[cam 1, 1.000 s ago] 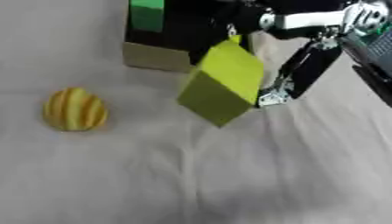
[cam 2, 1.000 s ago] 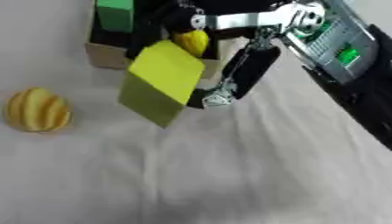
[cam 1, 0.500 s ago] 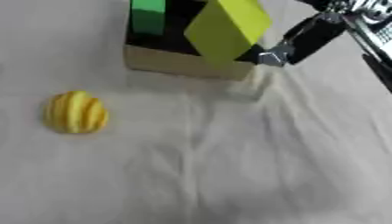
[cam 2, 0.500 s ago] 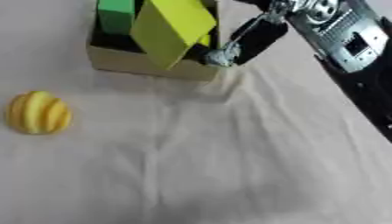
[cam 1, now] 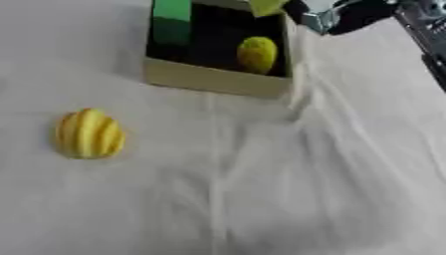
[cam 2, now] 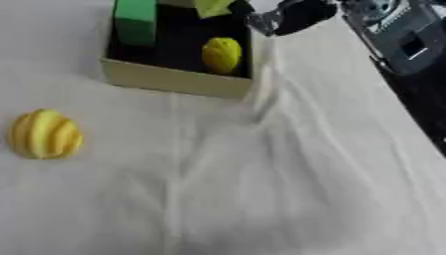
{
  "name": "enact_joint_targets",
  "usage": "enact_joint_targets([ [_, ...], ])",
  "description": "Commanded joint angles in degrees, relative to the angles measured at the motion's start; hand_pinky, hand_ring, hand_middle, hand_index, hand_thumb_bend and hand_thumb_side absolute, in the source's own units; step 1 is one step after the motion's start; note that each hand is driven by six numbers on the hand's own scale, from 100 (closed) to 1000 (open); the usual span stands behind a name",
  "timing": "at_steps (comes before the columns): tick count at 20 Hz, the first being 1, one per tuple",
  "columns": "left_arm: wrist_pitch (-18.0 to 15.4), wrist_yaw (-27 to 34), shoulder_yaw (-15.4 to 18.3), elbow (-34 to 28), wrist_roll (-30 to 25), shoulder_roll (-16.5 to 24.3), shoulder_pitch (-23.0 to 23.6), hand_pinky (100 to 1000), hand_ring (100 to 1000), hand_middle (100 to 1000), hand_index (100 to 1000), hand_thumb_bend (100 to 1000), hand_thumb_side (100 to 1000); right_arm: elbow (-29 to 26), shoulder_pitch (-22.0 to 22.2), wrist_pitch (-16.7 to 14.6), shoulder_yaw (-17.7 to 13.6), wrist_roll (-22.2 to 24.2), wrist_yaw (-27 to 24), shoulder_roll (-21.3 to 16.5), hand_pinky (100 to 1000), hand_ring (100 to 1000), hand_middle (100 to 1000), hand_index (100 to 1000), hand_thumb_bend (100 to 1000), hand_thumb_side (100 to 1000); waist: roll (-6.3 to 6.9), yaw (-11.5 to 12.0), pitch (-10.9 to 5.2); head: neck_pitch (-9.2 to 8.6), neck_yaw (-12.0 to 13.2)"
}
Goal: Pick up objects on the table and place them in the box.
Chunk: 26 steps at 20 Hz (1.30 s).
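Both my eyes look steeply down from my head at the cloth-covered counter (cam 1: 287, 199) close before me, sharing nearly one picture: the box (cam 1: 218, 79) at the top, the striped yellow thing (cam 2: 45, 134) left, the right eye shifted slightly rightward.

A box (cam 2: 174, 79) sits in the upper left of the frame, with a green block (cam 2: 135, 20) in its left part and a small yellow fruit (cam 2: 221, 54) in its right. At the top edge the right hand (cam 2: 292, 16) reaches in beside a yellow-green block (cam 2: 212, 7) over the box's far side; its fingers are too blurred to read. A striped yellow ball (cam 2: 45, 134) lies on the white cloth (cam 2: 287, 179) at the left edge, well apart from the box.
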Motion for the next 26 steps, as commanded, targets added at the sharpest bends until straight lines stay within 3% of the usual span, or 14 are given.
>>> enact_joint_targets([
  [1, 0.1, 0.1, 0.0, -0.9, -0.2, 1.6, -0.7, 669, 757, 703, 843, 100, 571, 1.3, -1.1, 0.6, -1.2, -3.3, 3.0, -1.3, 797, 754, 440, 609, 100, 100, 0.27, 0.2, -1.08, -1.59, -0.2],
  [5, 0.0, 0.2, -0.1, -0.9, -0.4, 1.5, -1.0, 668, 757, 703, 843, 100, 575, 3.3, -1.4, 1.0, -0.9, -5.8, 5.3, -0.6, 802, 761, 446, 616, 100, 100, 0.06, 0.7, -0.66, -2.77, -0.6],
  [11, 0.0, 0.4, -0.5, -0.9, -0.8, 1.5, -1.8, 668, 758, 704, 843, 100, 582, 6.1, -1.3, -0.7, -0.3, -5.0, 9.0, 0.6, 804, 778, 475, 642, 100, 100, -0.45, 1.5, 0.33, -3.97, -1.3],
  [22, -0.1, 0.5, -0.6, -0.9, -1.0, 1.3, -2.2, 667, 760, 705, 843, 100, 593, 9.8, -1.1, -3.4, 0.6, -3.8, 12.9, 2.4, 808, 785, 491, 655, 100, 100, -0.52, 2.2, 1.71, -4.24, -2.3],
  [26, 0.0, 0.6, -0.7, -0.9, -1.2, 1.1, -2.2, 666, 760, 706, 843, 100, 600, 10.6, -1.1, -3.9, 0.8, -3.9, 14.2, 2.8, 815, 812, 589, 736, 100, 100, -0.55, 2.3, 2.15, -4.39, -2.5],
])
